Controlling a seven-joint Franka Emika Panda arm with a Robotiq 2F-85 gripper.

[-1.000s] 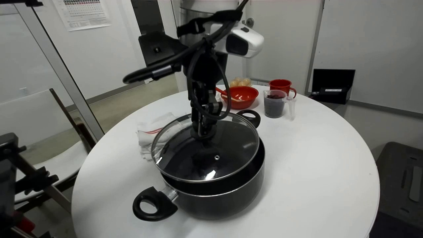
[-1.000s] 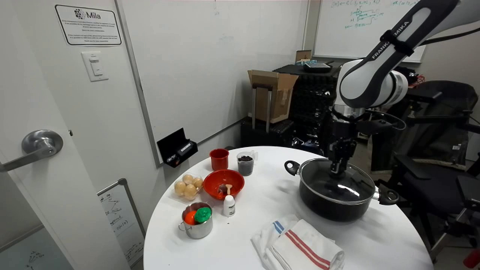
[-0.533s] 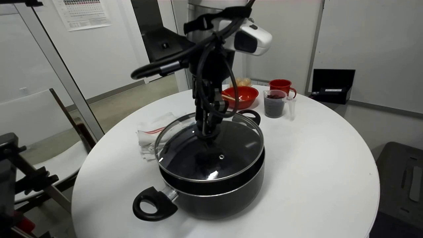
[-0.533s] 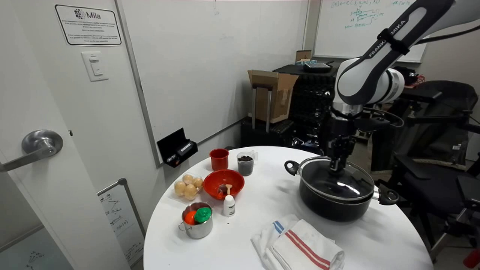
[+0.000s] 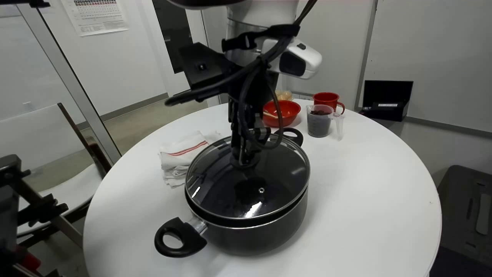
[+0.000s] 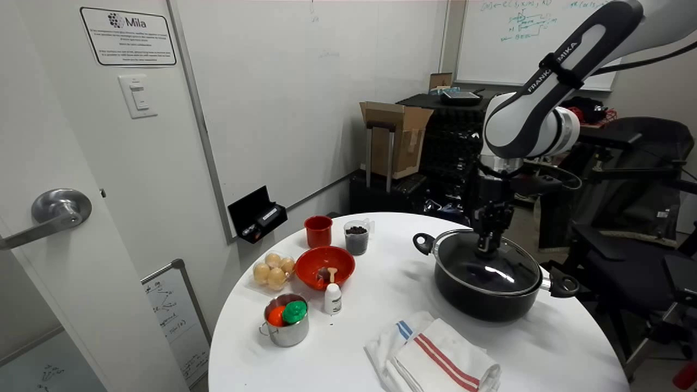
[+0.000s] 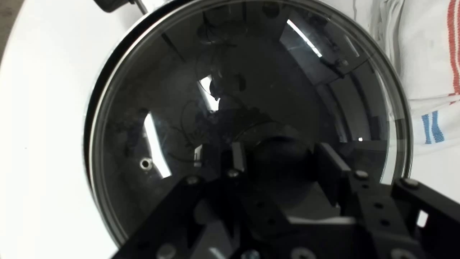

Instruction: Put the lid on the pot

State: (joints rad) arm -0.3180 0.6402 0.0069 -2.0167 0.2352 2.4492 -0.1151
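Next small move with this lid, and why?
Probably lower the end effector slightly without opening it: it grips the lid by its knob, and in an exterior view a dark gap shows between the lid's near edge and the rim of the pot, so it likely isn't seated.

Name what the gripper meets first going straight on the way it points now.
The lid, whose knob the gripper holds as it points down. Carried along, the lid would probably meet the pot next; whether the two touch now is hard to tell.
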